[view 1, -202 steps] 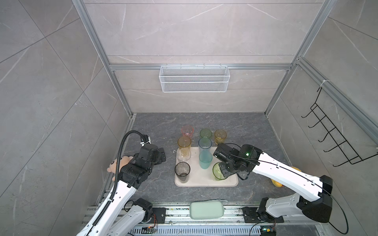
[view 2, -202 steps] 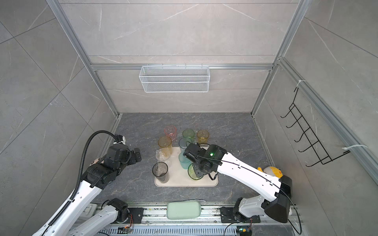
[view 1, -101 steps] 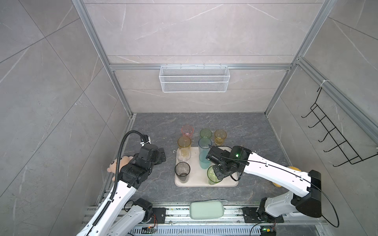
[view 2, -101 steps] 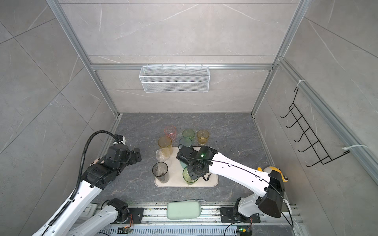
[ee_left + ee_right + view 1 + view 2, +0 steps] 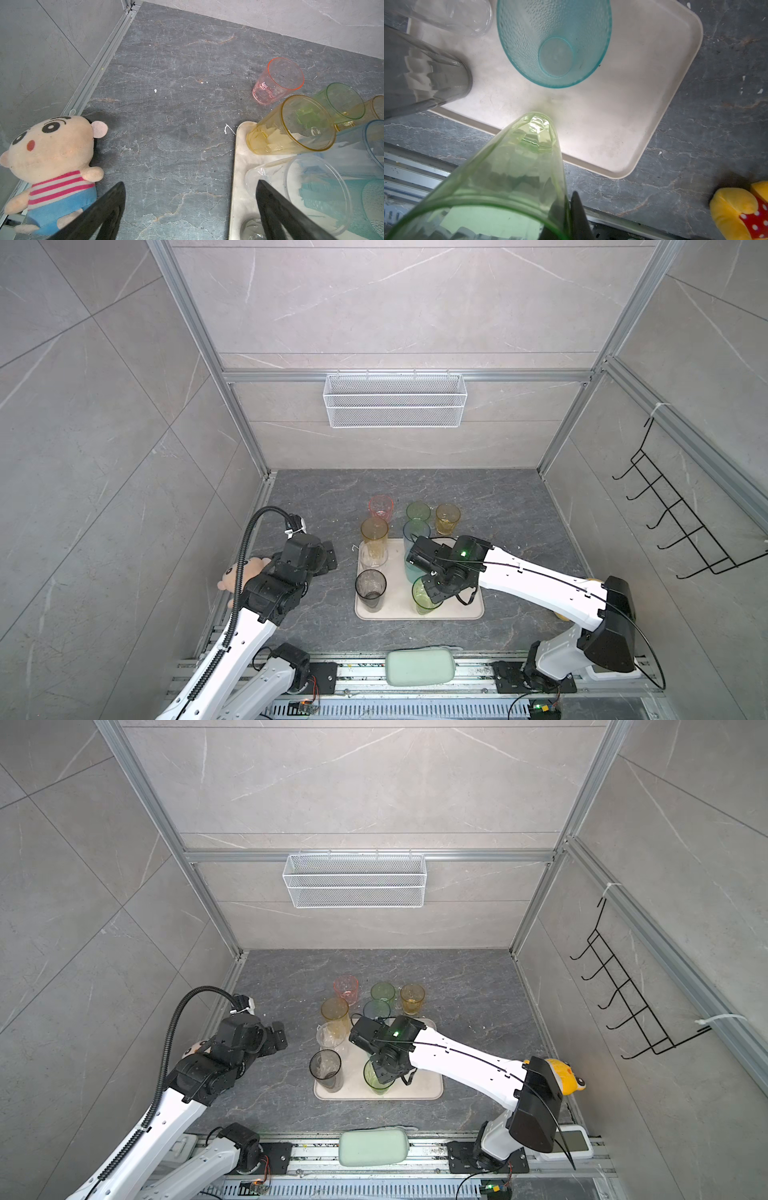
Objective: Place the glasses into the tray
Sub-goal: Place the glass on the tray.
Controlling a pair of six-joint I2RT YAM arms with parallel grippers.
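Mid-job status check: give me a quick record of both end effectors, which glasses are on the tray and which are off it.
left end effector: open, empty, over table beside tray
right end effector: shut on tall green tumbler rim
tall green tumbler: base over tray's near edge
on tray: smoky grey tumbler, clear tumbler, teal tumbler, tall amber tumbler
off tray: pink tumbler, short green tumbler, short amber tumbler
pale blue tumbler: base hidden, placement unclear

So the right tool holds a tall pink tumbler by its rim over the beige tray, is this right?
Not pink: the right tool holds a tall green tumbler by its rim over the beige tray, as the right wrist view shows.
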